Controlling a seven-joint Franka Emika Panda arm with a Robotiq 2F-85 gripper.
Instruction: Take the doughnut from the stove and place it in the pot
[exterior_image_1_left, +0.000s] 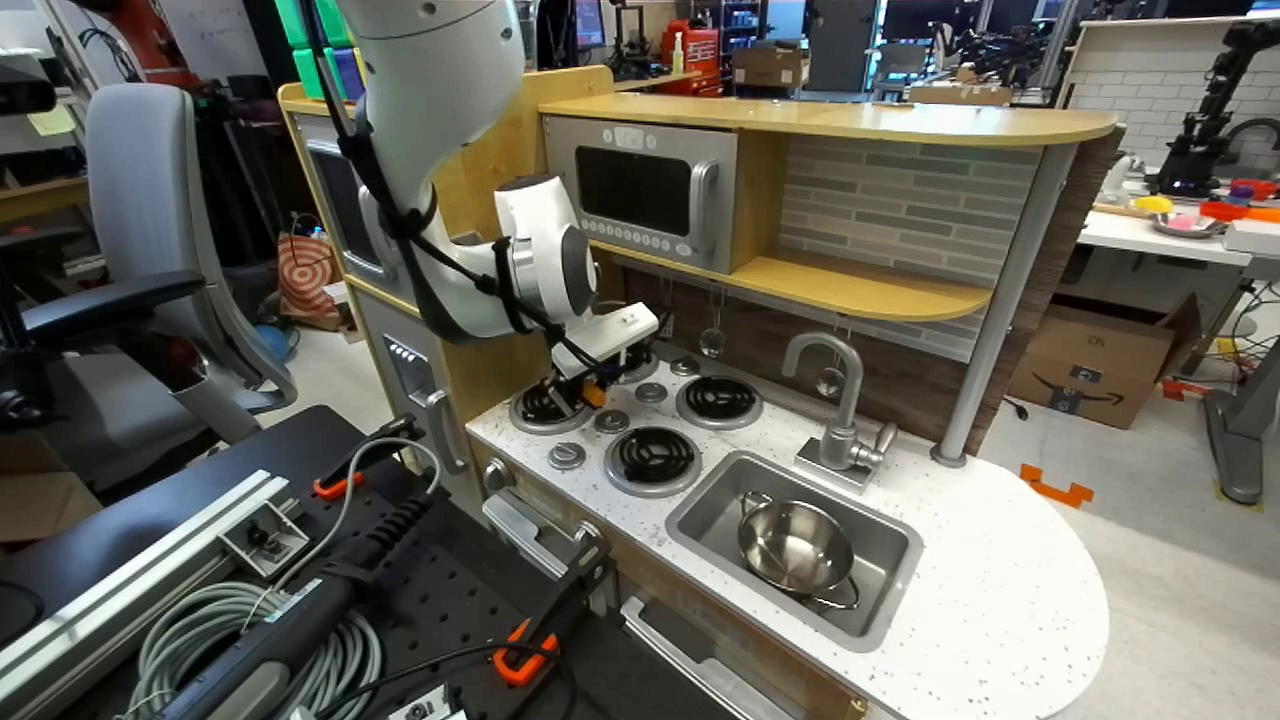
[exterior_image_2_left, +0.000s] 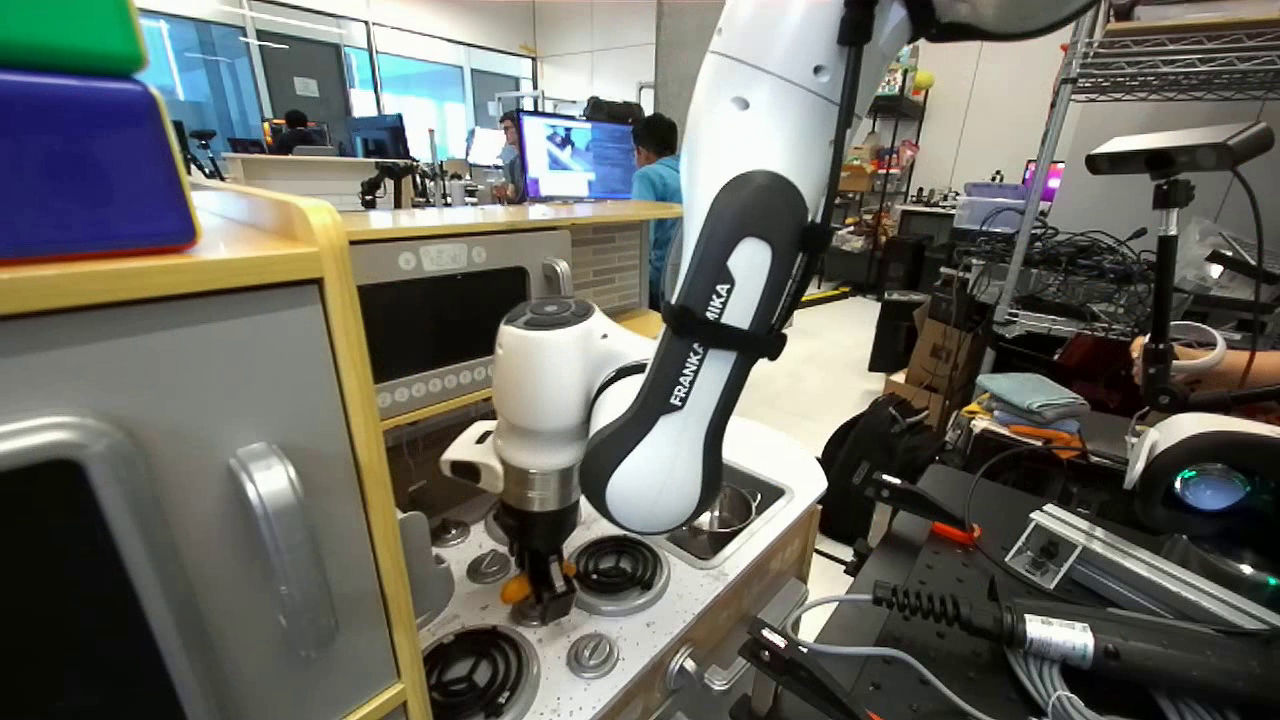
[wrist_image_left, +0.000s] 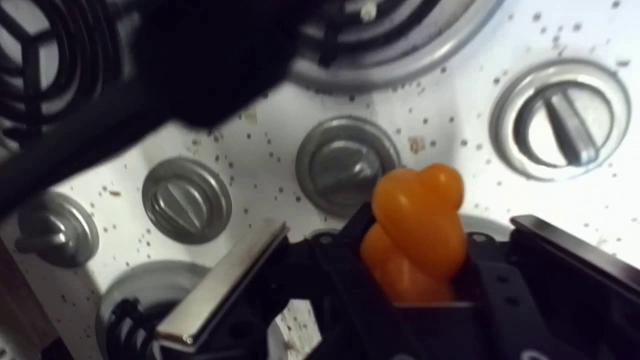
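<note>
As the end effector (exterior_image_2_left: 548, 592) points down, doughnut (wrist_image_left: 420, 225) clasped between fingers (wrist_image_left: 495, 280)

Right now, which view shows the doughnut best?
Wrist view: the doughnut is large there, its rounded lobes visible. Both exterior views show it only as small bits of orange at the hand, too small to show its shape.

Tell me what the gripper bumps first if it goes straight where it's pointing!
Probably the stove, close to a knob; the gripper points down there. Depth is unclear, so it might hit the knob itself.
</note>
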